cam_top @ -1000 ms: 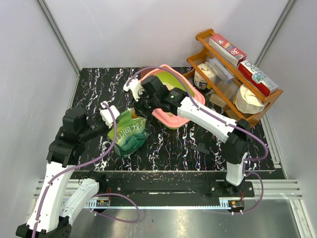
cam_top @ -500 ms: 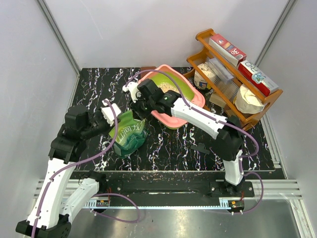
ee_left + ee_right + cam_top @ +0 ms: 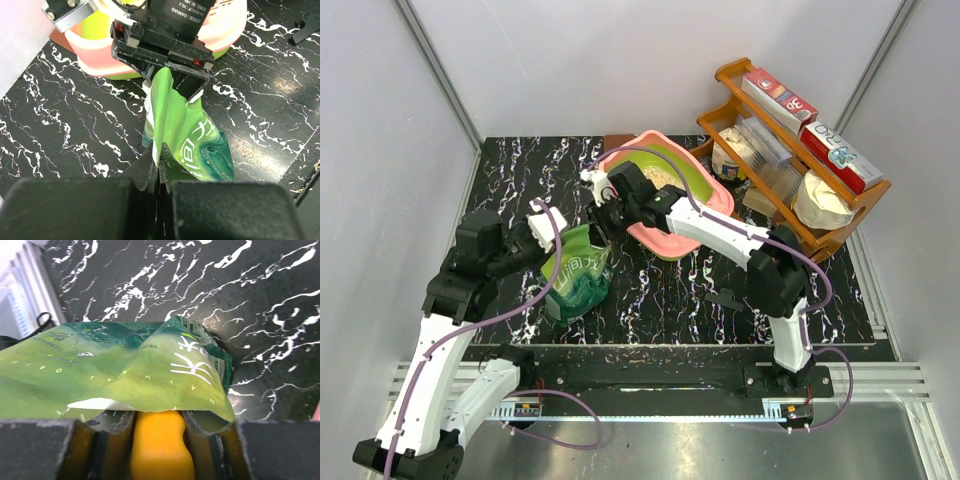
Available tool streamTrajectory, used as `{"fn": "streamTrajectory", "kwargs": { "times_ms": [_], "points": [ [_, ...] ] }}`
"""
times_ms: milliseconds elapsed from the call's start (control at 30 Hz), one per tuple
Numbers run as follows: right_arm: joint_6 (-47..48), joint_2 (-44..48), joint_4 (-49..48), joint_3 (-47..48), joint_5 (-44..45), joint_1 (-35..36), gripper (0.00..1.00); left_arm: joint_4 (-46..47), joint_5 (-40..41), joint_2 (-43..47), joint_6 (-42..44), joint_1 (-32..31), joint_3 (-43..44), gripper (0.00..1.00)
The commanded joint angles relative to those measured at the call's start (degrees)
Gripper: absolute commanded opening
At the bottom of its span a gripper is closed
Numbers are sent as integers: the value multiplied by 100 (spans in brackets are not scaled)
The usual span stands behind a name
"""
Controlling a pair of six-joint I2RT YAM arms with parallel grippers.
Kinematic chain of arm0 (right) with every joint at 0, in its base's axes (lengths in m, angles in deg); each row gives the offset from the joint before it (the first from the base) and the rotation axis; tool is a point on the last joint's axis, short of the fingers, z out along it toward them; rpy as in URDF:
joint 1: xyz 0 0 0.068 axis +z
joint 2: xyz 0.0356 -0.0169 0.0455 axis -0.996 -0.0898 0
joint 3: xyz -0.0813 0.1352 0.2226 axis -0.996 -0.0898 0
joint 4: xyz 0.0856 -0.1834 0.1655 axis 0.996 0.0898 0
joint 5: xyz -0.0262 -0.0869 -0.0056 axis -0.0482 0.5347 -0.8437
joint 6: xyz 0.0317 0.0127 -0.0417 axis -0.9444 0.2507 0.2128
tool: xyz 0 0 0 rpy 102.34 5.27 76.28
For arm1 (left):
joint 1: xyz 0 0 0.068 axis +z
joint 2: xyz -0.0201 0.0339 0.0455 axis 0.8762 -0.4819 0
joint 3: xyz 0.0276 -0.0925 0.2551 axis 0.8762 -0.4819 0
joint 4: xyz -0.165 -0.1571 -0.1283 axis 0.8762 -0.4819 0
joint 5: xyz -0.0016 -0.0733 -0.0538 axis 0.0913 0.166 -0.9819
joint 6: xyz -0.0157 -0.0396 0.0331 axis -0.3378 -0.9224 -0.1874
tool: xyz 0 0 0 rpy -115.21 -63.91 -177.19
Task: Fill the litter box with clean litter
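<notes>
the litter box (image 3: 666,244) sits upper middle of the top view, and its left rim is just beside the right gripper (image 3: 603,218), with a patch of clean litter (image 3: 663,176) lying in the bottom. the right gripper is clamped round a yellow-orange scoop (image 3: 160,450), tucked under the open edge of the green bag (image 3: 578,280), just lower left of the box. the left gripper (image 3: 552,222) is pinched tight on the bag's top edge from the left. a wooden rack (image 3: 732,72) crowds the box's right side. the black marbled table (image 3: 520,180) shows open room left of the bag and along the bottom
</notes>
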Motion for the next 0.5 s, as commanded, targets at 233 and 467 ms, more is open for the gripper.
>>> {"fn": "streamTrajectory", "kwargs": {
  "times_ms": [233, 467],
  "points": [
    [-2747, -721, -977, 30, -3143, -904, 0, 131, 166, -4, 528, -4, 356, 2],
    [-3187, -712, -1242, -31, -3663, -1167, 0, -449, 430, -153, 1152, -4, 699, 2]
  ]
}}
